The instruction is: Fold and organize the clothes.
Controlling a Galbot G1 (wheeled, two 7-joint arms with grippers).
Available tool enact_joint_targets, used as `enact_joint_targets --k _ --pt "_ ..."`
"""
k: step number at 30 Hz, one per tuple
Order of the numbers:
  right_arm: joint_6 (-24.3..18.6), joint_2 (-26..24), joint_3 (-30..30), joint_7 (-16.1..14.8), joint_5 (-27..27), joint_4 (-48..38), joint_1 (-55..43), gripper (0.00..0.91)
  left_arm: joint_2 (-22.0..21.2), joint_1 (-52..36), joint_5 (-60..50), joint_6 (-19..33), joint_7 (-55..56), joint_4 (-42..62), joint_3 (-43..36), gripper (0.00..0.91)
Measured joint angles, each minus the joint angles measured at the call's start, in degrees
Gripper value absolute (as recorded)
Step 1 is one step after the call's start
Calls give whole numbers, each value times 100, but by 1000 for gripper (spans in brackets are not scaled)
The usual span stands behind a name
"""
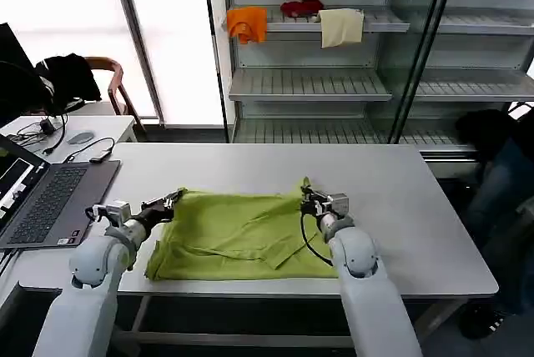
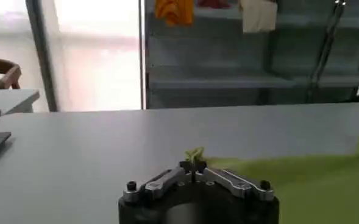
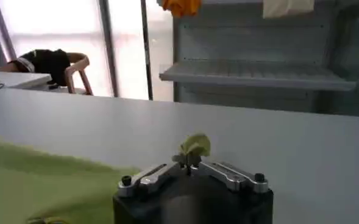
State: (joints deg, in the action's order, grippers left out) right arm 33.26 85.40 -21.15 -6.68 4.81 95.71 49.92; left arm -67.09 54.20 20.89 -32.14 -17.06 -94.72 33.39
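On the near half of the table: the lime-green T-shirt [image 1: 238,236] is lying spread flat and partly folded over itself, its front hem close to the near edge.
Table: the grey table [image 1: 392,198] is bearing the T-shirt in the middle and an open laptop [image 1: 50,203] at its left end, well apart from the cloth.
Left gripper: the left gripper [image 1: 173,199] is holding up the T-shirt's far left corner, its fingers pinched together on a small tuft of the green fabric [image 2: 194,154]; in the left wrist view the left gripper [image 2: 193,163] is showing both jaws meeting on that tuft, with the rest of the T-shirt [image 2: 301,182] trailing away beside it.
Right gripper: the right gripper [image 1: 306,198] is moving with the far right corner of the T-shirt, likewise clamped on the cloth; in the right wrist view the right gripper [image 3: 191,162] is nipping a curled bit of green [image 3: 195,145] between its closed jaws, and the T-shirt [image 3: 39,182] is lying to one side on the table [image 3: 289,152].
Far corners: both pinched corners are standing raised off the table surface.
Beyond the table: a metal shelf rack [image 1: 317,82] is holding an orange cloth [image 1: 247,23], a red cloth [image 1: 301,7] and a cream cloth [image 1: 342,27] on its upper shelf.
Far left: a wooden chair [image 1: 108,82] with a black garment [image 1: 67,76] draped over it is standing behind a second desk [image 1: 75,128].
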Motion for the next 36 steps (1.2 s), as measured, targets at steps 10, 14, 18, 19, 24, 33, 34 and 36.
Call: enact_joint_targets --k 10,14,18,19,24,33,34,36 --pt "-6 -69 -37 -107 4 517 518 0 80 538 111 93 -155 -466 221 10" --pt "-6 -95 -12 -133 -13 731 733 0 130 701 129 100 -188 -628 300 10" --pt "-6 -103 3 -152 -63 941 941 0 171 822 116 112 -221 -766 358 10" --pt "-6 -107 5 -153 -80 990 992 0 176 855 105 118 -232 -795 363 10" --pt "-6 -111 8 -161 -171 1176 1216 0 177 996 19 164 -280 -890 364 10" --pt "-6 -87 27 -118 -378 1269 1426 0 98 1163 -292 192 -296 -933 289 20" --pt "-6 -87 26 -110 -398 1269 1437 0 93 1176 -329 191 -296 -942 285 20" --pt "-6 -88 18 -94 -433 1280 1465 60 84 1207 -385 192 -296 -960 279 20"
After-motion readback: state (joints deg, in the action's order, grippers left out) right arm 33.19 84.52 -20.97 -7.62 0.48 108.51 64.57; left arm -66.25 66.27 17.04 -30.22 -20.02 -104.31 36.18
